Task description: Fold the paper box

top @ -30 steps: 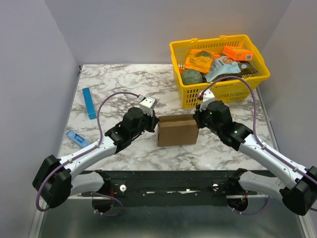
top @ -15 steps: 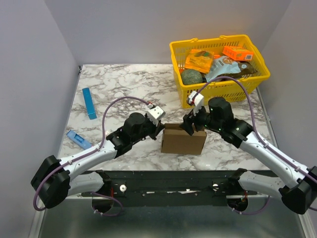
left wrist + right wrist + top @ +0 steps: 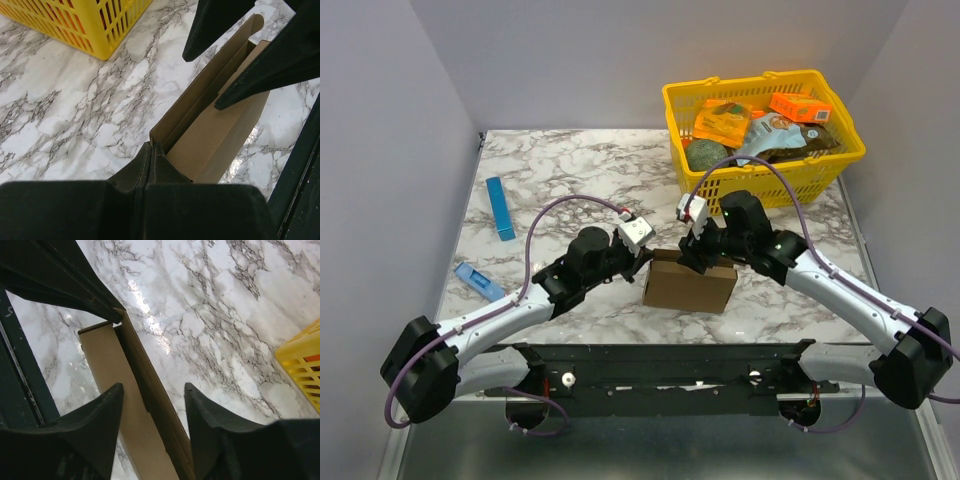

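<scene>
Paper box (image 3: 690,284): brown carton standing on marble table (image 3: 570,170), near yellow basket (image 3: 760,185), top unclosed. Left gripper (image 3: 151,152): fingers together on the left top corner, seemingly pinching it. Right gripper (image 3: 152,390): closed at the right end a second ago, now jaws apart, straddling the long top edge. Judgement: regrasp under way; closing the top remains.

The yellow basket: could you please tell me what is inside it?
Orange boxes, a dark green round thing and a pale packet show; anything beneath them is covered.
</scene>
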Controlling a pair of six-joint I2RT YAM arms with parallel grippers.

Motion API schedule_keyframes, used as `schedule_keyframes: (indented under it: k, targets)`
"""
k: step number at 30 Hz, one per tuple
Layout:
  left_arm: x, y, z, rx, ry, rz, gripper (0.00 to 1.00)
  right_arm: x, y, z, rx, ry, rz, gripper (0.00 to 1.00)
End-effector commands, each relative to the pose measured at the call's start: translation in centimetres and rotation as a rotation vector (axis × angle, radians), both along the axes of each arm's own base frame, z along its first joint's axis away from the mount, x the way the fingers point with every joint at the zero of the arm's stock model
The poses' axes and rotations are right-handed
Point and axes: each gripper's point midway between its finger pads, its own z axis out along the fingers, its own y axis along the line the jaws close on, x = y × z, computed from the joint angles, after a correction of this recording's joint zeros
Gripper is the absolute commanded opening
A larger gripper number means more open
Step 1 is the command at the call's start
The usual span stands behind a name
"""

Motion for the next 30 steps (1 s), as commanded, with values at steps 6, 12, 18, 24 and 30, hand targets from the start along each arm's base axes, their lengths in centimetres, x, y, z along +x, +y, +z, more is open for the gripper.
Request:
schedule_keyframes:
  k: [6, 12, 18, 24, 30]
  targets:
    - [-0.4, 0.0, 0.8, -0.01, -0.043, -0.03, 0.0, 0.3, 0.1, -1.4, -0.055, 0.017, 0.016, 0.47]
    - [0.3, 0.3, 0.7, 0.005, -0.043, 0.012, 0.0, 0.2, 0.1, -1.1, -0.046, 0.017, 0.009, 0.24]
    - [1.2, 0.5, 0.7, 0.02, -0.026, 0.057, 0.21, 0.5, 0.0, -1.4, -0.063, 0.018, 0.003, 0.02]
    - [2.0, 0.9, 0.8, 0.026, -0.002, 0.097, 0.56, 0.5, 0.0, -2.5, -0.105, 0.044, 0.01, 0.0]
    - [3.0, 2.4, 1.9, 0.015, -0.012, 0.128, 0.81, 0.7, -0.4, -2.9, -0.137, 0.044, -0.007, 0.01]
